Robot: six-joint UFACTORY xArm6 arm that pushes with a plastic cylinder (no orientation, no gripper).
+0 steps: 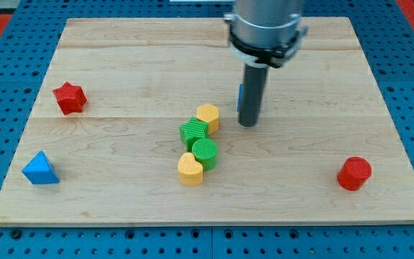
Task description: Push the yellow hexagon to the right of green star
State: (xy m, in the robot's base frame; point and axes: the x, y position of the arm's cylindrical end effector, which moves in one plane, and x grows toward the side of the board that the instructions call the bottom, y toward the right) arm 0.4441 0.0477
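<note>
The yellow hexagon [208, 116] sits near the board's middle, touching the upper right of the green star [192, 132]. My tip [248, 124] rests on the board just right of the yellow hexagon, a small gap apart. A blue block [241, 93] is mostly hidden behind the rod.
A green cylinder [205, 152] lies below the green star, with a yellow heart [190, 169] at its lower left. A red star [70, 97] is at the view's left, a blue triangle [40, 169] at lower left, a red cylinder [354, 173] at lower right.
</note>
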